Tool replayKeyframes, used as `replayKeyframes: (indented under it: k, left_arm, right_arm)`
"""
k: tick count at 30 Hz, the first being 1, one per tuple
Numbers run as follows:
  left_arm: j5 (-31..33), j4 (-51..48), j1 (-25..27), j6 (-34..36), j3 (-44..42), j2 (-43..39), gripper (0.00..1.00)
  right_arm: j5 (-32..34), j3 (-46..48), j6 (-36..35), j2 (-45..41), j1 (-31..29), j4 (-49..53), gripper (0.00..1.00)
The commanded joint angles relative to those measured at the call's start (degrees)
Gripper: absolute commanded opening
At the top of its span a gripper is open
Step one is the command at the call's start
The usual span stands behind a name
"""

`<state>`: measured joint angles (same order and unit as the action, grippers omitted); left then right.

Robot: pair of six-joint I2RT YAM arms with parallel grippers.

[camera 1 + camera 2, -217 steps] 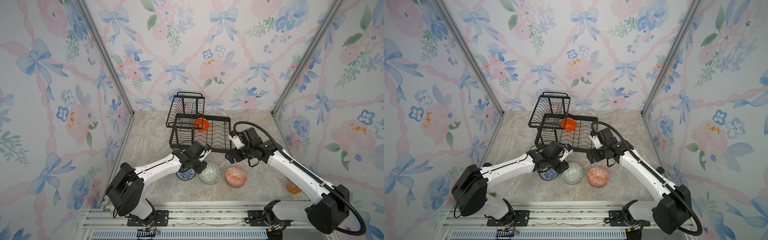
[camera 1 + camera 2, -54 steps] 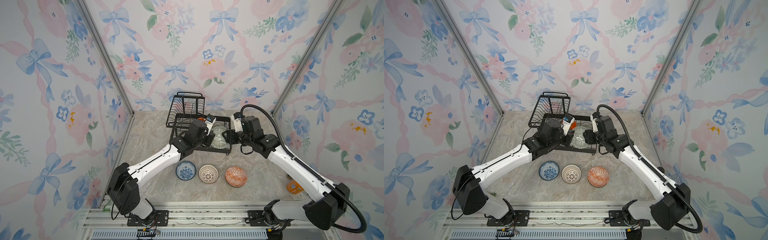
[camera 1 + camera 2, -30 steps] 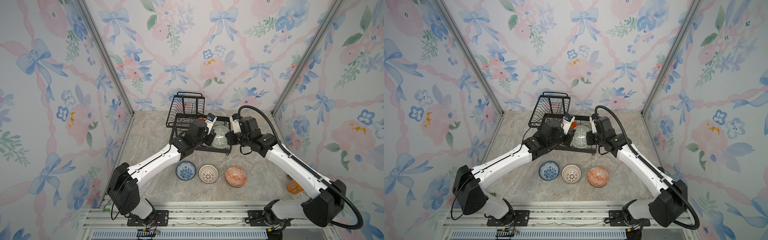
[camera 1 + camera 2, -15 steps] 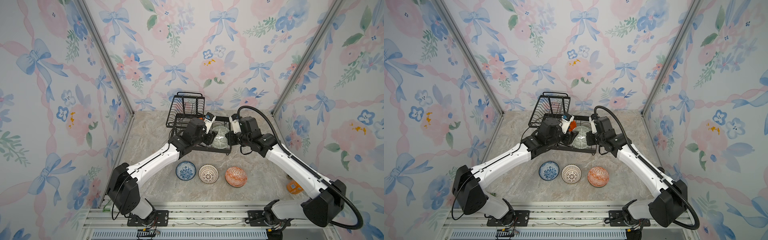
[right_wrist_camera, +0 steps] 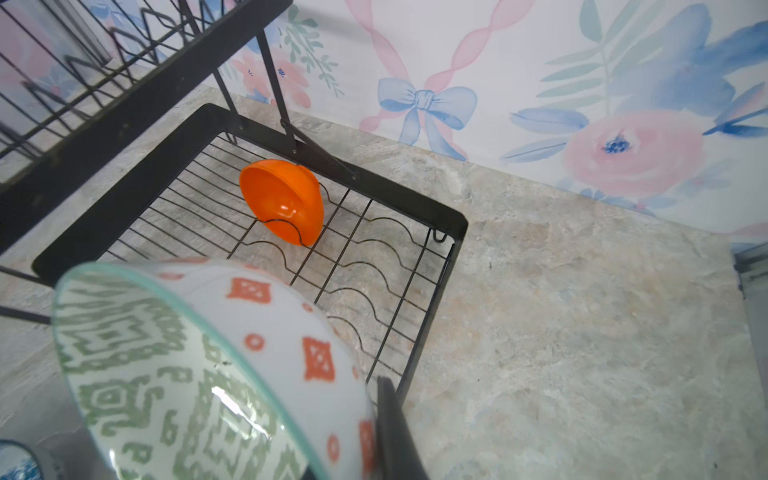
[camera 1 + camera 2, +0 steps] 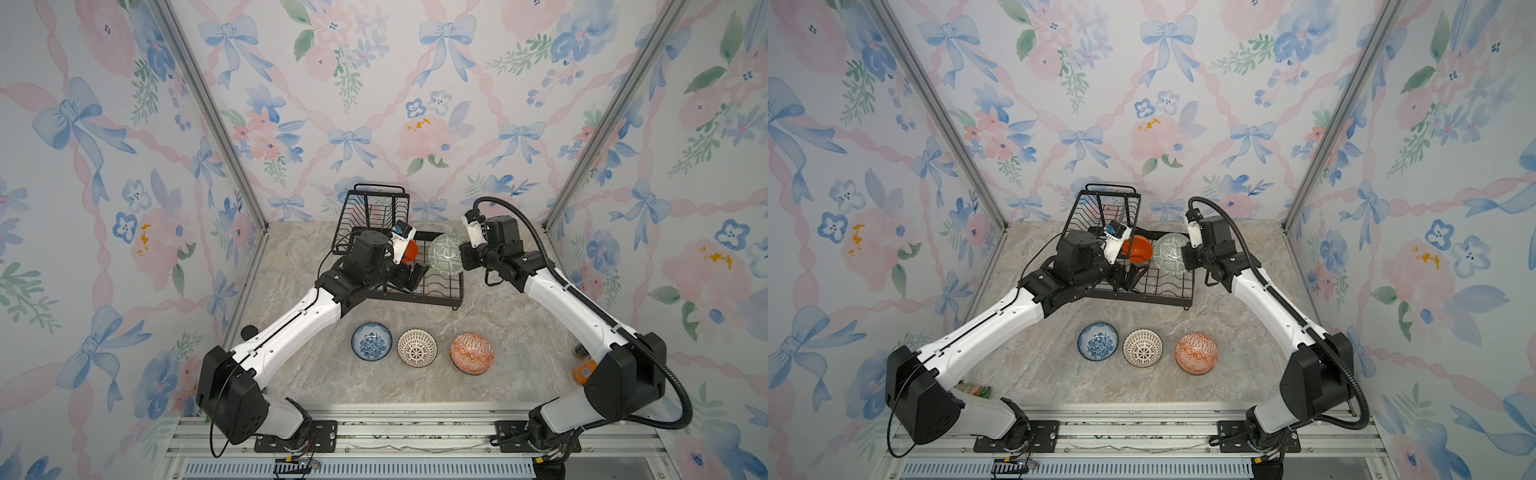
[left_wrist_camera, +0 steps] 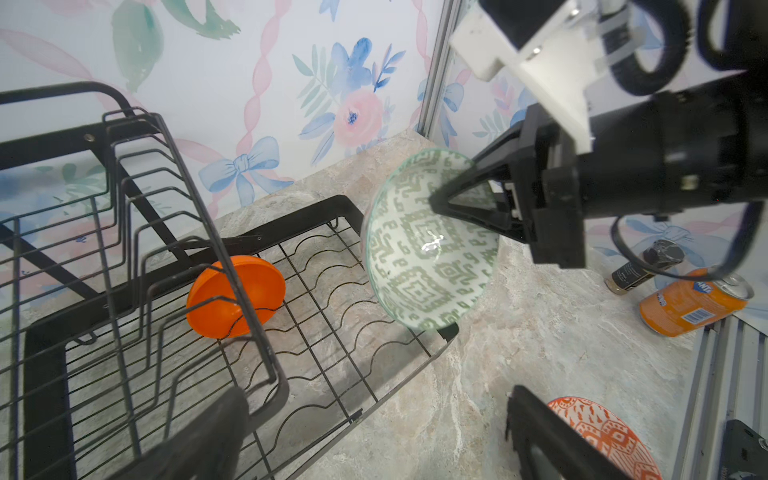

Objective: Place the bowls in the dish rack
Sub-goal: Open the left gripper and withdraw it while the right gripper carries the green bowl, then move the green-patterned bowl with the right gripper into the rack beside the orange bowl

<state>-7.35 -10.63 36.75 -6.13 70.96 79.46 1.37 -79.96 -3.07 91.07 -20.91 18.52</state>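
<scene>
The plain orange bowl (image 6: 1136, 248) stands slotted near the far edge of the dish rack (image 6: 428, 296). The right gripper (image 7: 436, 203) pinches the rim of the grey-green bowl (image 6: 445, 253), tilted over the rack's right edge. The left gripper (image 6: 417, 274) hangs spread and empty. Along the front edge of the counter (image 6: 519, 324) wait the blue floral bowl (image 6: 371, 340), lattice bowl (image 6: 417, 348) and orange-white bowl (image 6: 472, 354); another may be hidden.

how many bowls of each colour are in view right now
plain orange bowl: 1
grey-green patterned bowl: 1
blue-white floral bowl: 1
white bowl with brown lattice: 1
orange-white patterned bowl: 1
total: 5 bowls in view
</scene>
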Motion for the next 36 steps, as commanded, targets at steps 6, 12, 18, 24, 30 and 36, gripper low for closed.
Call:
replayKeyframes:
  k: [6, 12, 18, 24, 30, 36]
  left_arm:
    - [4.2, -7.32, -1.25, -4.59, -6.22, -8.46, 0.98]
    - [6.14, -7.74, -5.07, -4.06, -10.13, -9.49, 0.98]
    - [2.27, -5.71, -9.07, -2.75, -11.48, -9.61, 0.98]
    - [1.96, -5.71, -10.63, -3.88, -12.36, -10.47, 0.98]
    - [1.21, -5.99, -10.65, -4.85, -13.31, -11.31, 0.98]
    - [0.48, -5.98, -10.65, -5.02, -12.59, -11.39, 0.98]
  right_arm:
    - [5.41, -9.14, -11.88, 11.57, 1.14, -14.73, 0.0]
    - [8.67, -6.76, -19.69, 15.93, 0.89, -27.59, 0.0]
    - [14.93, -6.64, -26.98, 20.3, -0.66, -35.68, 0.0]
    - [15.95, -4.01, -29.01, 21.16, -0.97, -39.76, 0.0]
    - [15.77, -2.71, -30.49, 22.95, -2.13, -41.98, 0.0]
    - [16.27, -2.51, -31.51, 25.19, -2.73, -44.15, 0.0]
